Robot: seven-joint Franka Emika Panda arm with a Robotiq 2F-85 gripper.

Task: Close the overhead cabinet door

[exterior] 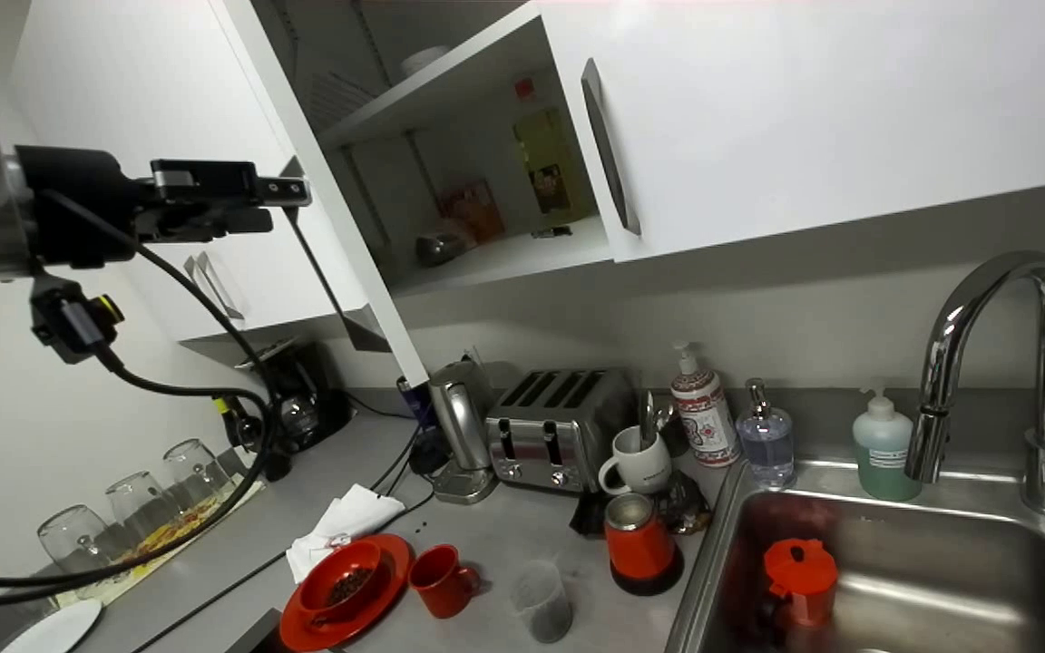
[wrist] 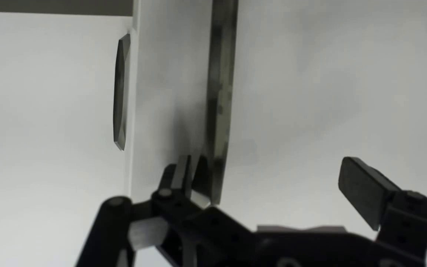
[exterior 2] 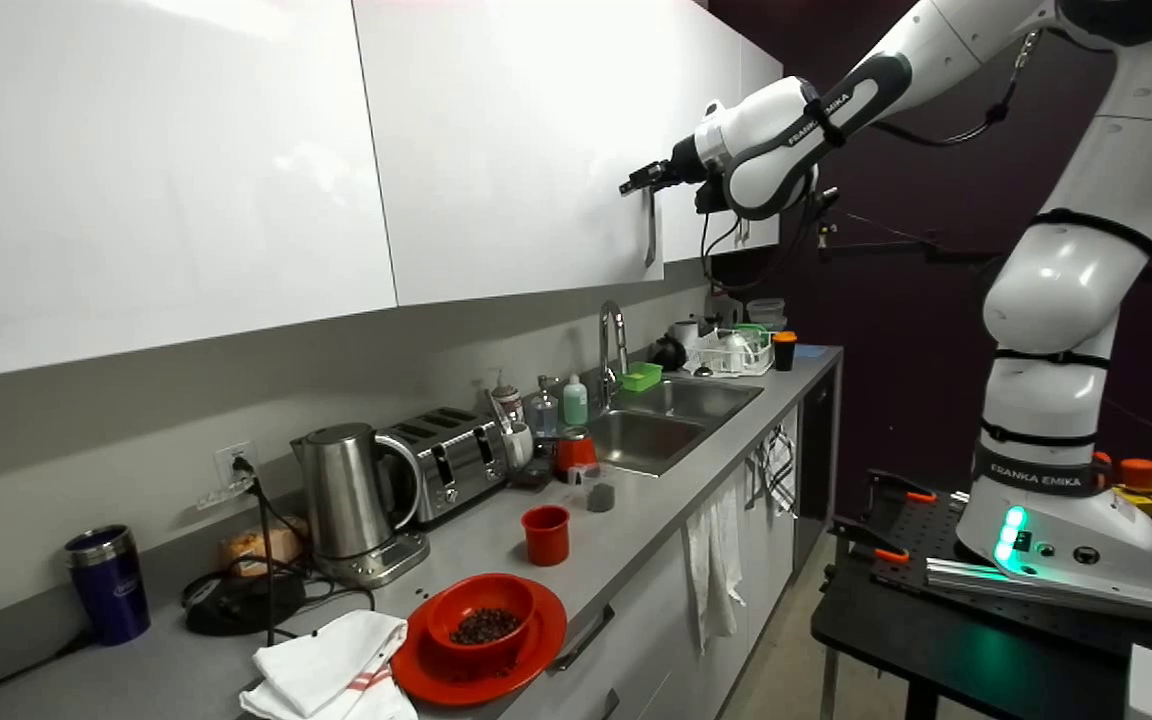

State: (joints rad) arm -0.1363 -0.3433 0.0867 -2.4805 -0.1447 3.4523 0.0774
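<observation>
1. Wrist view: my pincer (wrist: 269,176) has its jaws wide apart, clamped on nothing. The overhead cabinet door (wrist: 328,92) spreads in front of it, and the door's handle (wrist: 219,111) runs between the jaws as seen from here, hard by one of them; whether they touch I cannot tell. A neighbouring door (wrist: 58,92) lies past the jaw nearest the handle.

2. In an exterior view, the free edge (exterior: 336,213) stands out just ahead of my pincer, with a cabinet shelf (exterior: 522,257) bared beyond it, so I judge the closing still to be done. I should bear on the outer face close to that edge, where leverage is best, and keep a jaw from hooking the handle.

3. In an exterior view, the handle hangs below my pincer and the door runs from there to a seam (exterior 2: 374,150), which I take for the hinge side. A good push, then, follows a slow arc about that seam and eases off once the door sits level with the neighbouring door.
</observation>
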